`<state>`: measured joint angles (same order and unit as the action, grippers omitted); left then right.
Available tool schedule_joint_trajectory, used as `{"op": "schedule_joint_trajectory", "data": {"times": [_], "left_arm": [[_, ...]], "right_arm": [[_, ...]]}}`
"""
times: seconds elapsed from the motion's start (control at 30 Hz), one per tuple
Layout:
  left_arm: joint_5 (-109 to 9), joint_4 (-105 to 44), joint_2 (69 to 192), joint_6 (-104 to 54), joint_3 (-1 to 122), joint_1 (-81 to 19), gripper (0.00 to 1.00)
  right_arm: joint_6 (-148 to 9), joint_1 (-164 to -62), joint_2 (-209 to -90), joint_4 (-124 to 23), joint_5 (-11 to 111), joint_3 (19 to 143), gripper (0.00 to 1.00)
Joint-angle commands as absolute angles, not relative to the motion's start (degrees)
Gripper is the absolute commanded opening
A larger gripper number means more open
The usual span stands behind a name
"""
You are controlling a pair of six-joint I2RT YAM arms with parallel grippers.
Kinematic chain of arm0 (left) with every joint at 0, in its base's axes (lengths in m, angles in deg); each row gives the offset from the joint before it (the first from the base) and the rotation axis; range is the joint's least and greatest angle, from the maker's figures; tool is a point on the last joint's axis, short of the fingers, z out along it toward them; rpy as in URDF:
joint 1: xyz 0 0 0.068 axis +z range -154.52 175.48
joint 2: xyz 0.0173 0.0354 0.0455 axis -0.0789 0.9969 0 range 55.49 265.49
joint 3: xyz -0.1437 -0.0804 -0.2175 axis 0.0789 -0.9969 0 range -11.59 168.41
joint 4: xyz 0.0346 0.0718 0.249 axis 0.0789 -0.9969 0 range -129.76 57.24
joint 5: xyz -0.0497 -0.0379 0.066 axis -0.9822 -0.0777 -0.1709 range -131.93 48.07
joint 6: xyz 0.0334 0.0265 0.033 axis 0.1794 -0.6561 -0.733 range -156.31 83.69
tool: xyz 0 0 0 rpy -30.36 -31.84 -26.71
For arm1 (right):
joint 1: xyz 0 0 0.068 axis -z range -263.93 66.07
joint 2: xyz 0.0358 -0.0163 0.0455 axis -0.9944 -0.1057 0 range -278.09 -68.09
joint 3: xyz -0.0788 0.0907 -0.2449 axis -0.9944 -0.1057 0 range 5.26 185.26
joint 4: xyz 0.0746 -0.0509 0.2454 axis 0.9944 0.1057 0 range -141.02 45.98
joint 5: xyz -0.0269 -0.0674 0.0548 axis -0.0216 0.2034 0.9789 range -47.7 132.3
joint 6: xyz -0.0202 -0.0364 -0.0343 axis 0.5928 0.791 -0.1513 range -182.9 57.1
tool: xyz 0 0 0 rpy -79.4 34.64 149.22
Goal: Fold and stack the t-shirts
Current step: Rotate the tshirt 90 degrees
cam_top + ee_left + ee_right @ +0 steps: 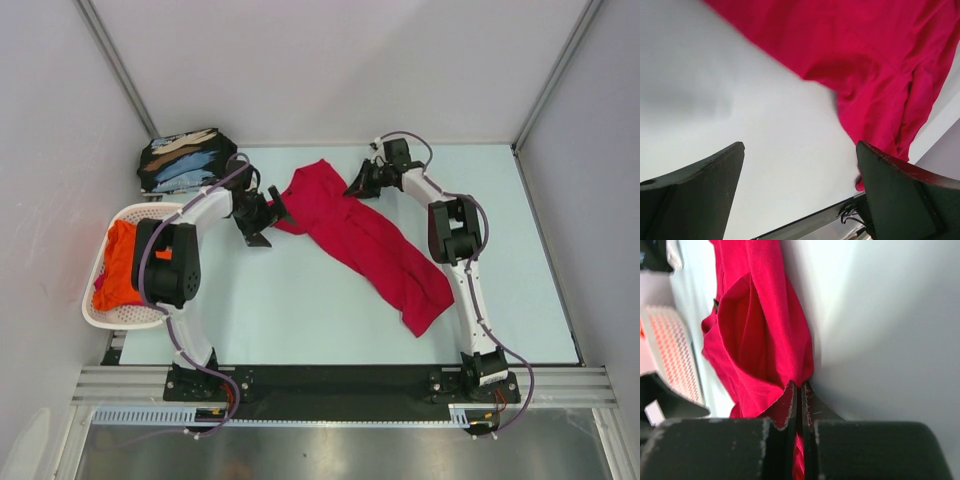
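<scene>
Spreading step: right claw [800,386] pinches the crimson t-shirt [372,248]; left claw [265,215], spread, apparently must next grip its near corner.

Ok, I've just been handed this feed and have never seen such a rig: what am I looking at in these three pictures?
Two robot arms are bolted at the near edge of a table. The wide picture looks down from above and behind them. The other two pictures come from a camera on each wrist. The right arm has its jaws shut on an edge of the red t-shirt, which lies crumpled across the table. The left arm hovers close beside the same shirt, jaws wide open, holding nothing. At the far left sits a folded pile of black printed t-shirts. Nearer is a white basket with an orange t-shirt in it.
</scene>
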<state>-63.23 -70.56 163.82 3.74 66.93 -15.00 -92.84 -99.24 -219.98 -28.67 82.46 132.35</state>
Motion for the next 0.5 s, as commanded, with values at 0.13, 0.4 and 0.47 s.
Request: {"op": "schedule_joint_trajectory", "data": {"times": [0.13, 0.4, 0.47], "left_arm": [[-64.7, -71.3, 160.2, 1.0, 66.7, -15.3, 1.0], [-66.3, -71.2, 161.4, 0.5, 67.8, -15.5, 1.0], [-67.8, -70.0, 162.3, 0.7, 68.1, -15.9, 1.0]], "right_arm": [[-91.4, -89.8, -219.1, -28.3, 63.0, 130.0, 0.0], [-92.3, -81.5, -216.3, -28.8, 61.3, 125.7, 0.0], [-92.0, -80.5, -215.7, -27.9, 64.6, 125.9, 0.14]]}}
